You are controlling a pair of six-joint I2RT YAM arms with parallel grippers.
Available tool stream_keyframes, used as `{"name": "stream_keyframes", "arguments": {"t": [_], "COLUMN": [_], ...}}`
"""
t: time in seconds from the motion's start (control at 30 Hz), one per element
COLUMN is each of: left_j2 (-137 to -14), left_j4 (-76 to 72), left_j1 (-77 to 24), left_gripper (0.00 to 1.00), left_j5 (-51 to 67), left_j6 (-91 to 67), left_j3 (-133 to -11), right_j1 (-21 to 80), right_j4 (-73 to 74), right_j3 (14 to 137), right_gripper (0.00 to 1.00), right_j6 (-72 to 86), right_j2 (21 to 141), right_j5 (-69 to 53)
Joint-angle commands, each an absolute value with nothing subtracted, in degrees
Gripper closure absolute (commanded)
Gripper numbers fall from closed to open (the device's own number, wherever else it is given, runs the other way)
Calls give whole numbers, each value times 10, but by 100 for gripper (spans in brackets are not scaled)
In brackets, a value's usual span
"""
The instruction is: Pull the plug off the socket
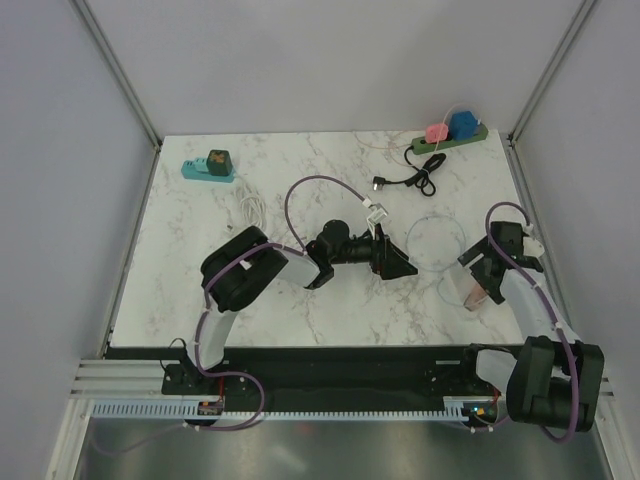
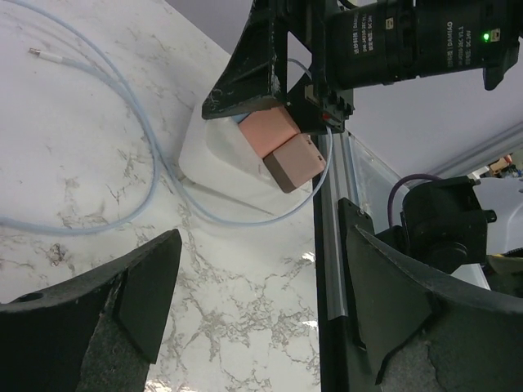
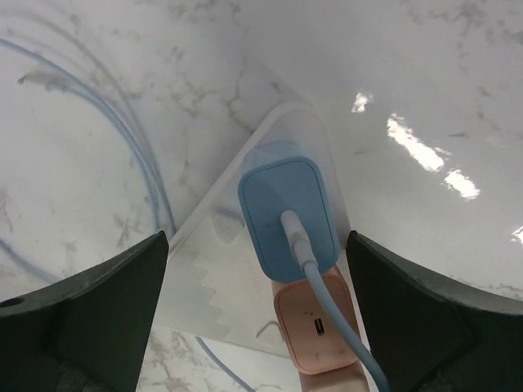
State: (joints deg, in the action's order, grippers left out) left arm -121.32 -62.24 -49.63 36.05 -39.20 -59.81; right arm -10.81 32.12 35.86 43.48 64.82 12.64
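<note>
A white socket strip (image 3: pixel 237 278) lies on the marble table, near the right edge. A blue plug (image 3: pixel 286 208) with a pale blue cable (image 3: pixel 327 294) sits in it, and a pink plug (image 3: pixel 315 327) sits right beside it. My right gripper (image 3: pixel 257 237) hangs open just above the strip, one finger on each side of the blue plug, touching nothing. The left wrist view shows the pink plug (image 2: pixel 282 147) under the right gripper's black body. My left gripper (image 1: pixel 398 260) is open and empty at mid-table, pointing toward the strip from some distance away.
A green strip (image 1: pixel 450 140) with pink and blue plugs lies at the back right. A teal strip (image 1: pixel 207 167) with a dark plug lies at the back left. A black cable (image 1: pixel 410 180), a white cable (image 1: pixel 252 207) and the pale blue cable loop (image 1: pixel 430 235) lie loose.
</note>
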Motion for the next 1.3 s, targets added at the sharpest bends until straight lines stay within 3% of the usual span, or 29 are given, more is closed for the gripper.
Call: {"name": "stream_keyframes", "arguments": {"t": [0.0,0.43,1.0,1.27], "left_j2": [-1184,-1208,-1209,-1240], "left_j4": [-623,-559,-392,-333], "left_j1": [-496,-504,-534,-533], "left_gripper": [11,14,21,26], "left_j5": [362,389,323,338], "left_j6": [-375,-377,-288,-294], "left_j3": [-599,-635,-700,-759], "right_j1": [-64,128,110,24], "right_j4": [326,299,417,438], "right_j3": [338,365,482,496], "right_gripper": [2,2,2,2], "right_j6": [488,417,316,284], "right_j2": [632,643,573,613], "right_j5": [76,53,201,114]}}
